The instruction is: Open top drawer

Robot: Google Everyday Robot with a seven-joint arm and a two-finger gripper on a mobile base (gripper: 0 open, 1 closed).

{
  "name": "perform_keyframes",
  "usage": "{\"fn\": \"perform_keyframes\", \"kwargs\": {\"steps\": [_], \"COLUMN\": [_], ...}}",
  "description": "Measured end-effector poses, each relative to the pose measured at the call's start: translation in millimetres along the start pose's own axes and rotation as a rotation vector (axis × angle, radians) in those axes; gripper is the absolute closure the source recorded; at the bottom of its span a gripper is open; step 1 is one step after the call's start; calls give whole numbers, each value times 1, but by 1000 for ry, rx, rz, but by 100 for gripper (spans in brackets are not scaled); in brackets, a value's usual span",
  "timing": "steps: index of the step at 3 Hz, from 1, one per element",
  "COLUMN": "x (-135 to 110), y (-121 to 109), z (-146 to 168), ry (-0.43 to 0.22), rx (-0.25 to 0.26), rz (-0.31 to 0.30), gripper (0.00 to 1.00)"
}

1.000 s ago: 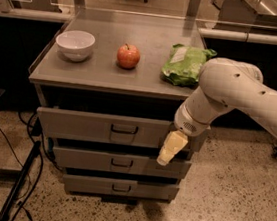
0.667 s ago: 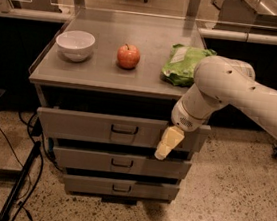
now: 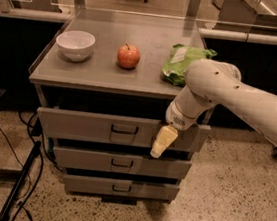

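Presently, gripper: against top drawer front, right of handle; grip state I cannot tell.
Risk: I miss handle, scrape front.

Cabinet top carries white bowl, red apple, green bag; gripper hangs below its front edge

Pale-yellow gripper against grey top drawer — red apple (green bag).

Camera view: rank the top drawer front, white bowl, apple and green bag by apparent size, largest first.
1. top drawer, with the gripper in front of it.
2. green bag and white bowl, too alike to split; the arm hides part of the bag.
3. apple.
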State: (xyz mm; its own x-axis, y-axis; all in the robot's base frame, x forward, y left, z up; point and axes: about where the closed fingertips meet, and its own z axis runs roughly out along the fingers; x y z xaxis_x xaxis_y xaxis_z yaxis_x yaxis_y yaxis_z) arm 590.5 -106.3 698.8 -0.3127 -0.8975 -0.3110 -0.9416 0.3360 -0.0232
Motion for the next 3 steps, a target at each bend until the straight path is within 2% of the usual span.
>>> {"fn": "perform_keyframes", "kwargs": {"steps": [1, 2, 3], "x": [-1, 3, 2], "y": [5, 22, 22], "z": [17, 40, 37], "ry": [8, 24, 24], "rx": [-29, -76, -76], "rz": [0, -4, -4], "gripper": [0, 0, 0]}}
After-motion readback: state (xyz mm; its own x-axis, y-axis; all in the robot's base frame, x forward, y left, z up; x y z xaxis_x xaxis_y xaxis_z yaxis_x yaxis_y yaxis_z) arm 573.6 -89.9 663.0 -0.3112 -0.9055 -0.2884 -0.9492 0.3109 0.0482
